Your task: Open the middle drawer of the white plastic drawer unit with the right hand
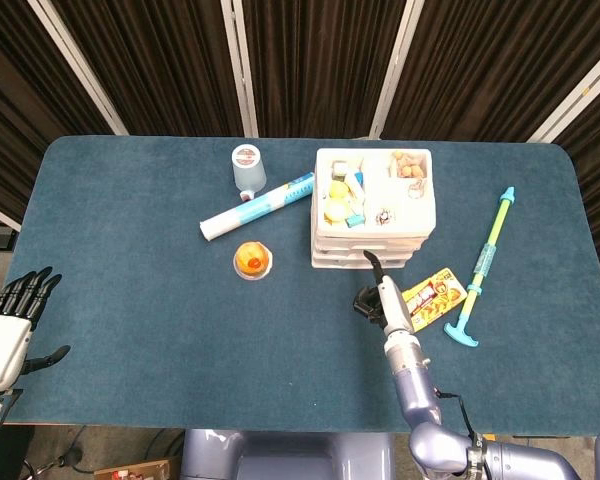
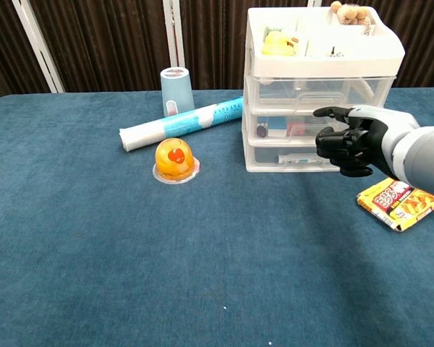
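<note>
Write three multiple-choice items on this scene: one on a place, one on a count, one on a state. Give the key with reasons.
1. Where does the snack packet lie?
A. on the table, right of the drawer unit
B. in the top tray
C. beside the blue cup

2. How many drawers does the unit have under its open top tray?
A. one
B. three
C. five

3. How is the middle drawer now?
A. lying on the table
B. pulled fully out
C. shut, flush with the others

Key:
1 A, the packet lies flat on the cloth, right of the unit in the chest view.
2 B, three clear fronts are stacked.
3 C, its front lines up with the other two, with the right hand in front of it.
</note>
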You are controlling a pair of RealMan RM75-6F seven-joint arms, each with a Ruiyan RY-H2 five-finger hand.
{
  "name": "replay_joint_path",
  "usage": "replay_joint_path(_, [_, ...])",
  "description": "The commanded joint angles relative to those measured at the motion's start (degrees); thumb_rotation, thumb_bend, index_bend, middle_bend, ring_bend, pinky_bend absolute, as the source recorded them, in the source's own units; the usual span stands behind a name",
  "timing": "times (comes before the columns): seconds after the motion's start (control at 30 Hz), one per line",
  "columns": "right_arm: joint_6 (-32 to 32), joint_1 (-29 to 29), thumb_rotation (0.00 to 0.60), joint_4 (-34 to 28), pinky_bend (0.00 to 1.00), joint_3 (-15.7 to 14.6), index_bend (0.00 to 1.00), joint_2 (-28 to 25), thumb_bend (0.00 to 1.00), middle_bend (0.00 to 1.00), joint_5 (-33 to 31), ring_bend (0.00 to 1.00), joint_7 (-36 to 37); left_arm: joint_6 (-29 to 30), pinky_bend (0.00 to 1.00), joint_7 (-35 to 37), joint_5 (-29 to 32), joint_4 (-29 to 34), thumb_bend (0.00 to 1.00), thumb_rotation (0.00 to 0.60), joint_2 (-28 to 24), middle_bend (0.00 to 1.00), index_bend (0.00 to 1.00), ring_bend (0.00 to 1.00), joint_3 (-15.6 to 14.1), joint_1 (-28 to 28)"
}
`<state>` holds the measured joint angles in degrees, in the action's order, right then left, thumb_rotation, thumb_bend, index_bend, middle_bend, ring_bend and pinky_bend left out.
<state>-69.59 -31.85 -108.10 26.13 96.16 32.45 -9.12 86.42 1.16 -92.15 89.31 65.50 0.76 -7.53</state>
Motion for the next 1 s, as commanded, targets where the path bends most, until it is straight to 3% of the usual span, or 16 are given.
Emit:
replay_joint_path(0.03, [-0.49,0.03,0.600,0.73,1.00,0.10,0.00,0.57,0.90,0.97,0.65,0.98,1.00,-0.16,0.09,0.05,0.12,0.07,0.01,0.600,-0.04,0.00,0.02,0.00,0.01,-0.06])
replay_joint_path(0.27, [-2.03,0.33,0.600,2.07,1.00,0.02,0.00,1.98,0.90,0.97,3.31,0.98,3.13,-0.51,0.09,-0.13,0.52,0.25,0.01,0.600,-0.05,0.00,0.02,0.00,-0.01,-0.09])
replay_joint_path(0.77, [-1.10,-1.92,0.600,4.02,1.00,2.78,0.00,3.83,0.90,0.97,0.61,0.97,3.67,-1.04,0.09,-0.08,0.98,0.70,0.01,0.600,-0.35,0.00,0.02,0.00,-0.14,-0.13])
replay_joint_path(1.0, [-1.71,-2.98,0.600,3.66,1.00,3.74,0.13,4.75,0.90,0.97,0.16,0.97,3.41,-1.24,0.09,0.20,1.06,0.77,0.01,0.600,-0.53,0.00,0.02,0.00,-0.18,-0.19])
